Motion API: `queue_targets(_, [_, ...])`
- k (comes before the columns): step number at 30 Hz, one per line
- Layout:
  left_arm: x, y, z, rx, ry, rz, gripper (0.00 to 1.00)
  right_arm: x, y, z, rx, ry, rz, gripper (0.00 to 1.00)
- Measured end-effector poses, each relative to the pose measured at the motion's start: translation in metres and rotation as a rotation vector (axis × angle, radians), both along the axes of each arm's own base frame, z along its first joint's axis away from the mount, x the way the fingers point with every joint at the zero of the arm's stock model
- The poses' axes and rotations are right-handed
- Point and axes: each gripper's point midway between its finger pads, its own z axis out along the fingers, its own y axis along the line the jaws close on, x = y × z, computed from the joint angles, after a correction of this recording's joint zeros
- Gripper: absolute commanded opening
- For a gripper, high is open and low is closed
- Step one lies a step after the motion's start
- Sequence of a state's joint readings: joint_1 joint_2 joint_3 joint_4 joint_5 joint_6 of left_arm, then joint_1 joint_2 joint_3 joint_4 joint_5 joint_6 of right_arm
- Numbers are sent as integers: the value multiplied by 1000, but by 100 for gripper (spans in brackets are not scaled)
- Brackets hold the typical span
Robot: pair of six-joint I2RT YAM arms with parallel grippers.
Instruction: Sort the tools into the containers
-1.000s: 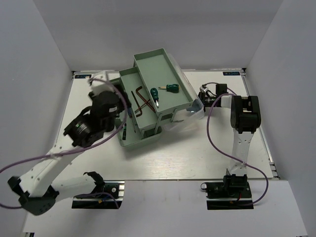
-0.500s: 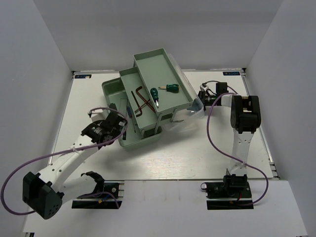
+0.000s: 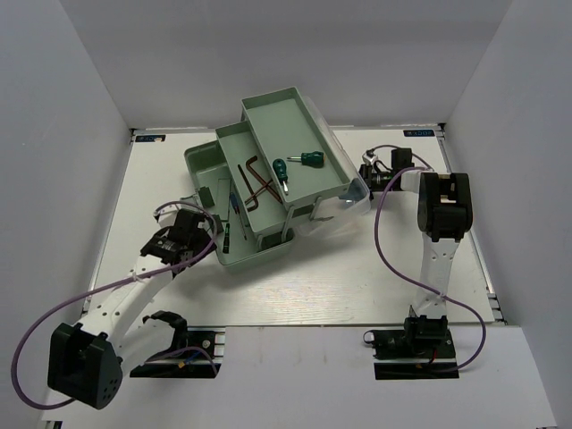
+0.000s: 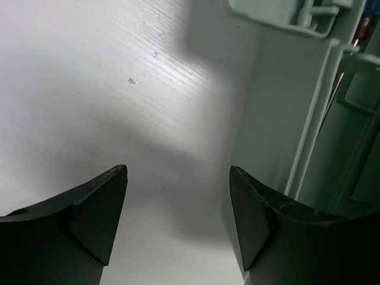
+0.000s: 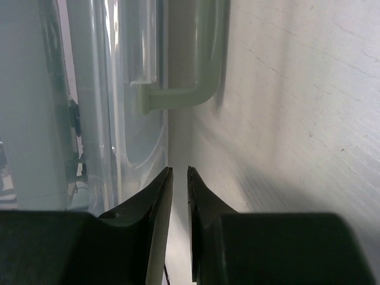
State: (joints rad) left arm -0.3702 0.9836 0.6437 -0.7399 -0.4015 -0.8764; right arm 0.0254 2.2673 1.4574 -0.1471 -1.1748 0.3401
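Note:
The pale green toolbox (image 3: 259, 246) stands open in the top view. Its highest tray (image 3: 277, 107) holds two green-handled screwdrivers (image 3: 310, 160). The middle tray (image 3: 234, 143) holds dark hex keys (image 3: 256, 184). A blue-handled thin screwdriver (image 3: 231, 200) and a dark one (image 3: 227, 238) lie in the base. My left gripper (image 3: 206, 234) is open and empty, low over the table beside the box's left wall (image 4: 279, 119), as the left wrist view (image 4: 177, 172) shows. My right gripper (image 3: 362, 175) is shut on nothing beside the translucent lid (image 5: 124, 89) and its handle (image 5: 178, 98).
White walls enclose the table on the left, back and right. The right arm's purple cable (image 3: 384, 250) loops over the table on the right. The left arm's cable (image 3: 36, 322) hangs at the near left.
My left arm has come down from above the toolbox's left side and drawn back to the table beside it. The right arm has not moved.

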Motion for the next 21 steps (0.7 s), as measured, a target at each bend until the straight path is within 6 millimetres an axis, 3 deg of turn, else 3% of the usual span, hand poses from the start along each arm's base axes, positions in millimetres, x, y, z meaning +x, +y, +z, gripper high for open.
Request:
queue_targets(5, [20,0,-5,-23,-9,-10,80,0,-1,-2,-14,-10,4,22])
queue_targets(12, [29,5,-46,-35,128,-12,80,22,-5,19,-26,-120,7,22])
queue_targets(21, [53,8,-52,-73,145,-34,79,26,-5,30,-15,-189,34,22])
